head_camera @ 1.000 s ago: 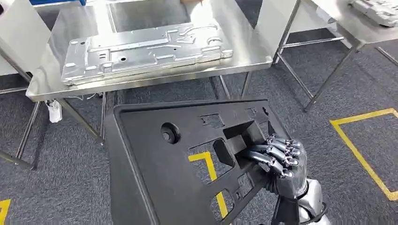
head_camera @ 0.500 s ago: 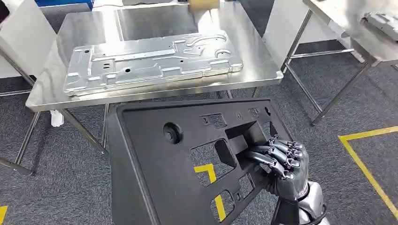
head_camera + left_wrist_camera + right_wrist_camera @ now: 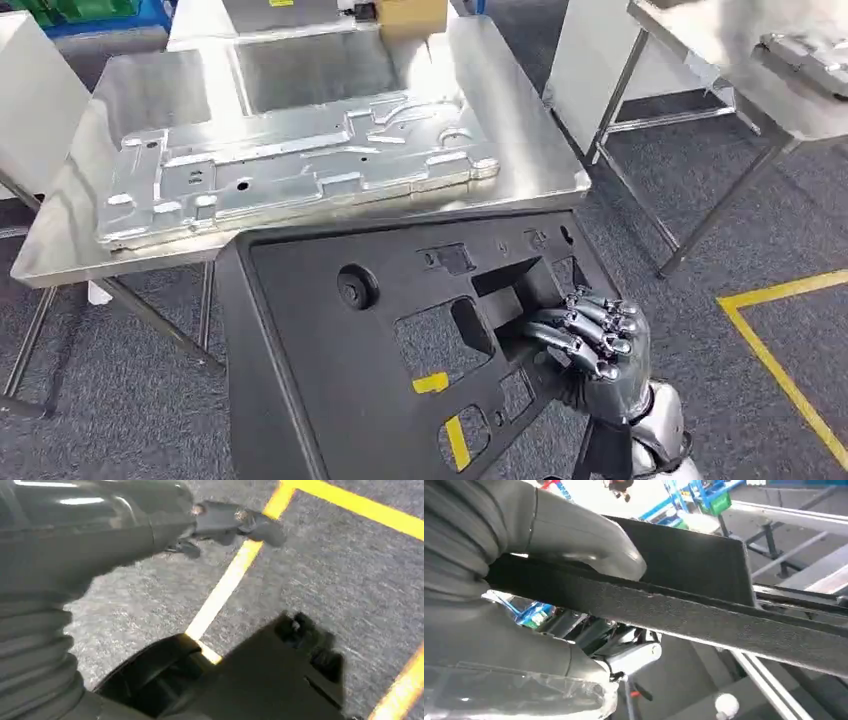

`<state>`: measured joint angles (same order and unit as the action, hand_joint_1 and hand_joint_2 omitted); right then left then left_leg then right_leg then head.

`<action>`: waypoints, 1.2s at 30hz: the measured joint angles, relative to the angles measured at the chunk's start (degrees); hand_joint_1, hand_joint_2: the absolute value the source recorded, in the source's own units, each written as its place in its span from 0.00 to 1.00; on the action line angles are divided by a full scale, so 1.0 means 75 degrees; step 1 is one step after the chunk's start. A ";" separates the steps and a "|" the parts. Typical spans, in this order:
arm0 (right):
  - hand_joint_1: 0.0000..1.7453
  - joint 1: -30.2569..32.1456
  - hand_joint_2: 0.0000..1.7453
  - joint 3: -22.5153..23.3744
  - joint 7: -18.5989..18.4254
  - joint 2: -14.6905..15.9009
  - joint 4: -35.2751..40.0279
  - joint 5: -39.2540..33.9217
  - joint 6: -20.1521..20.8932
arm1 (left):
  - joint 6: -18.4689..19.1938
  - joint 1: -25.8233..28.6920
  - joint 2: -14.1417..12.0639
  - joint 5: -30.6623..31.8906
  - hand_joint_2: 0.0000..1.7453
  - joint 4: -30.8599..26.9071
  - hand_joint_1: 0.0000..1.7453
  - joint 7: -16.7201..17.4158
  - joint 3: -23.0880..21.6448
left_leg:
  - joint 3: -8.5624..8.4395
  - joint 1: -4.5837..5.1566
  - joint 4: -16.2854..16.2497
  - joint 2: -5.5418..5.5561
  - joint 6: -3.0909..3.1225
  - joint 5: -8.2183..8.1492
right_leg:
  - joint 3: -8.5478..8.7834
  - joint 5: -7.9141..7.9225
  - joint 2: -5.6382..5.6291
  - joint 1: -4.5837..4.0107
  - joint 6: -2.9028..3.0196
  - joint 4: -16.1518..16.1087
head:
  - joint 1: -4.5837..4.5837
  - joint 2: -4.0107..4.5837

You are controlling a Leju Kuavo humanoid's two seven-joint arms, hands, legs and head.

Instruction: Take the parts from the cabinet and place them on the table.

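In the head view a large black plastic panel (image 3: 330, 360) with several cutouts is held tilted in front of me, its far edge just short of the steel table (image 3: 540, 150). My right hand (image 3: 590, 345) grips it through a rectangular cutout near its right side. The right wrist view has the thumb (image 3: 589, 545) pressed on the panel's rim (image 3: 704, 615). A stamped silver metal sheet part (image 3: 290, 165) lies flat on the table. My left hand (image 3: 150, 525) hangs over the carpet with its fingers stretched out and nothing in them, beside a corner of the panel (image 3: 270, 680).
A second steel table (image 3: 790, 110) with another metal part (image 3: 810, 55) stands at the right. Yellow floor tape (image 3: 780, 350) marks the grey carpet. A cardboard box (image 3: 410, 15) sits at the far edge of the near table, and a white post (image 3: 590, 50) rises between the tables.
The whole picture has shifted: the table now lies lower and more to the left, closer to the panel's far edge. My right hand keeps the same grip on the panel.
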<state>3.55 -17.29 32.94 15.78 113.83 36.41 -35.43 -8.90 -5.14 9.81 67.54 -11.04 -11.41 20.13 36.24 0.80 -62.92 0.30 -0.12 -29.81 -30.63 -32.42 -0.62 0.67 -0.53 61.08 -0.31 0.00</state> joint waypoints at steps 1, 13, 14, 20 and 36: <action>1.00 0.0012 1.00 0.0000 -0.0015 0.0000 -0.0003 0.0015 0.0000 | -0.0006 0.0009 0.0000 0.0000 1.00 -0.0003 0.00 0.0000 0.0000 | -0.0040 -0.0019 0.0094 0.0017 0.0061 0.0176 | 0.0078 0.0040 0.0002 0.0000 -0.0044 0.0118 | 0.0018 0.0000; 1.00 0.0161 1.00 0.0052 -0.0029 0.0000 -0.0020 0.0020 -0.0079 | -0.0015 0.0103 0.0003 0.0029 1.00 0.0006 0.00 0.0067 0.0000 | -0.1049 -0.0186 0.0275 0.0048 0.0052 -0.0466 | -0.1071 0.1033 0.0091 0.0032 -0.0196 0.0150 | -0.0096 0.0000; 1.00 0.0184 1.00 0.0055 -0.0044 -0.0003 -0.0035 0.0023 -0.0096 | -0.0017 0.0111 0.0003 0.0029 1.00 0.0003 0.00 0.0070 0.0000 | -0.1074 -0.0165 0.0265 0.0061 0.0001 -0.0527 | -0.1098 0.0720 0.0094 -0.0016 -0.0168 0.0120 | -0.0090 0.0000; 1.00 0.0234 1.00 0.0058 -0.0044 -0.0006 -0.0032 0.0038 -0.0096 | -0.0012 0.0109 -0.0006 0.0047 1.00 -0.0006 0.00 0.0070 0.0000 | -0.0995 -0.0127 -0.0379 0.0023 -0.0203 -0.0645 | -0.0608 0.0600 0.0045 0.0066 0.0113 0.0025 | -0.0035 0.0000; 1.00 0.0242 1.00 0.0058 -0.0061 -0.0017 -0.0035 0.0061 -0.0099 | -0.0006 0.0013 0.0015 0.0049 1.00 -0.0006 0.00 0.0070 0.0006 | -0.0324 -0.0144 0.0194 -0.0026 0.0152 0.0084 | -0.0503 -0.0093 0.0010 0.0048 -0.0186 0.1219 | -0.0032 0.0000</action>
<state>5.36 -16.85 32.48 15.65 113.57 36.87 -36.17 -8.94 -5.04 9.92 67.91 -11.08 -10.88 20.17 33.81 -0.28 -61.47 0.11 1.02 -29.18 -34.41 -33.12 -0.55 1.03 -1.92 70.22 -0.55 0.00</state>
